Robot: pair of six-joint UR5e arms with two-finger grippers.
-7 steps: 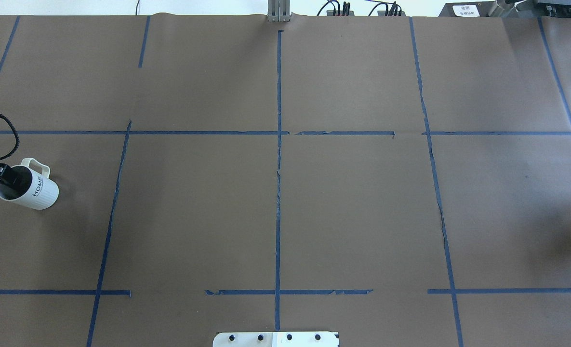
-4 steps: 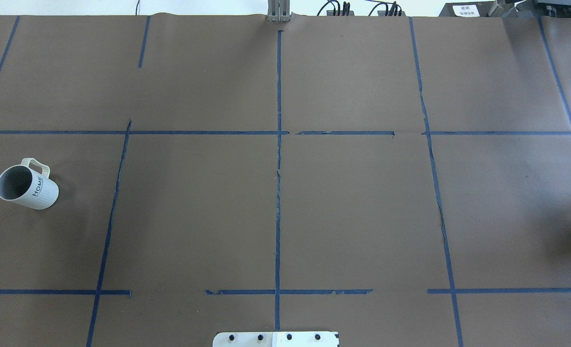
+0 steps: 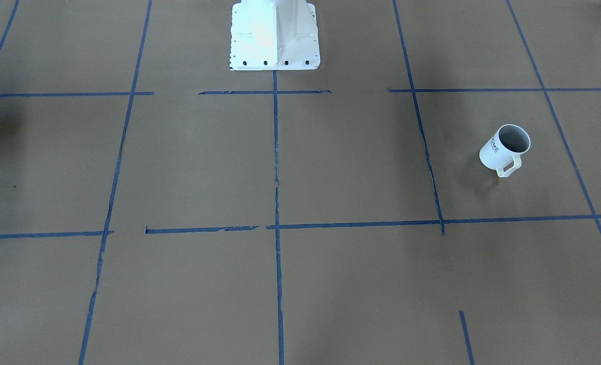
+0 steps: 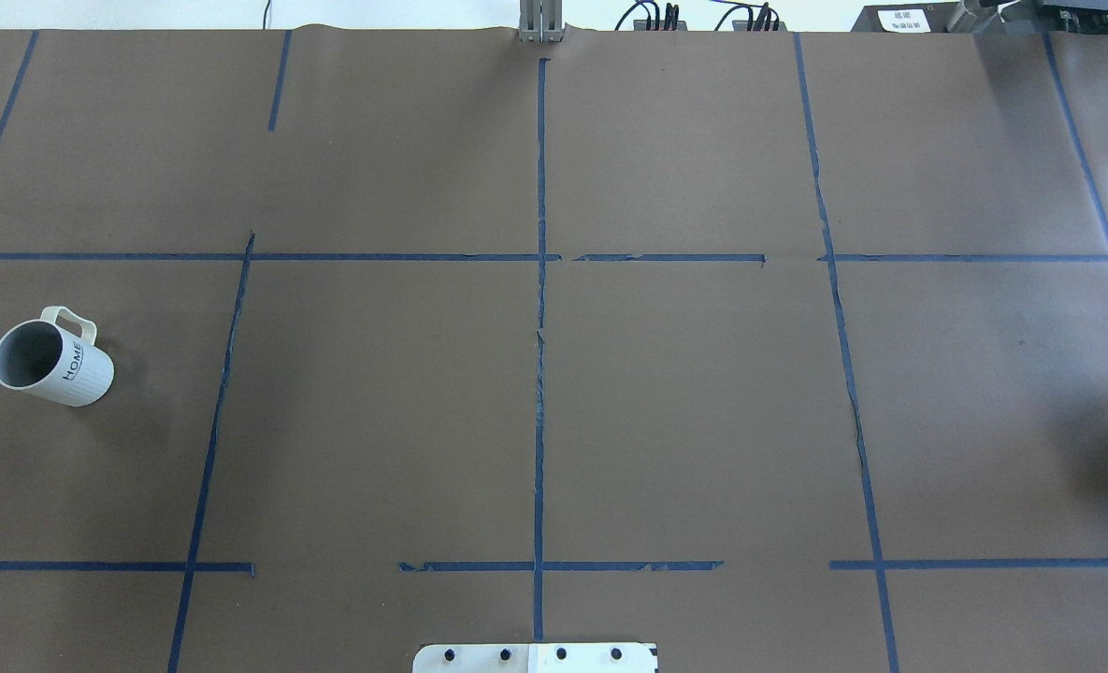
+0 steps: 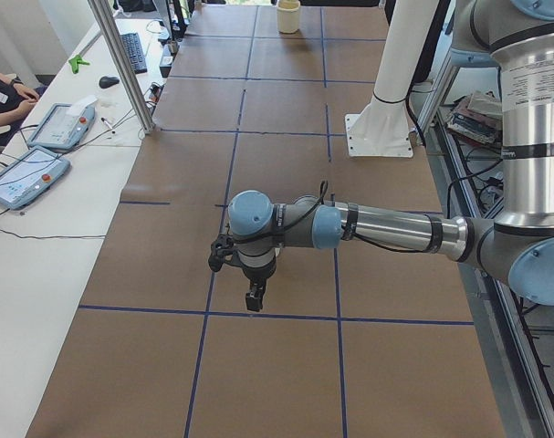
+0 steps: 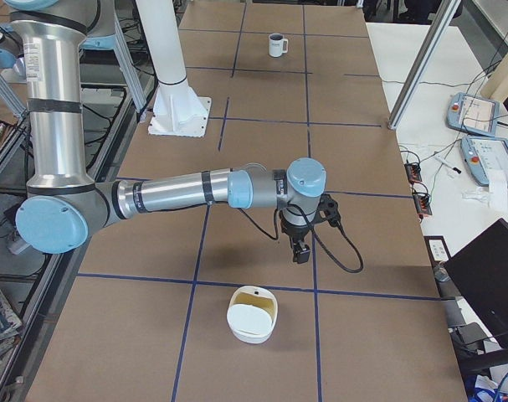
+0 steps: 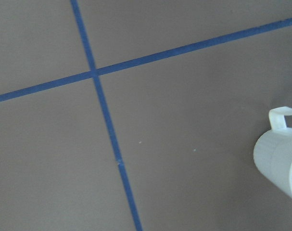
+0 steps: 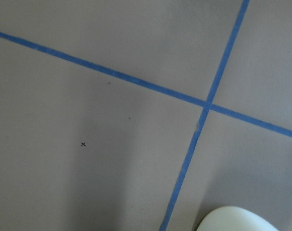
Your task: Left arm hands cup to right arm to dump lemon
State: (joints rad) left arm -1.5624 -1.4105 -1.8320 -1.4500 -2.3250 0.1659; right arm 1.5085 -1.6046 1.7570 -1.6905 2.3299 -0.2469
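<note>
Cup (image 4: 53, 365) stands alone on the table (image 4: 554, 421), robot's left end | left gripper (image 5: 255, 299) hangs near it, cannot tell if parted | right gripper (image 6: 300, 251) at far end, likewise unclear

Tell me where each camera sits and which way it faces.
Front-facing: across the table, facing the robot; shows its base and the cup.
Overhead: behind the robot, looking forward and down; base edge.
Exterior left: table's left end; left arm, left pincer.
Exterior right: right end; right arm, bowl, far cup.
Left wrist: down at table; no body, cup edge.
Right wrist: down; no body, bowl rim.
Shared: front-facing and overhead both show the cup.
</note>
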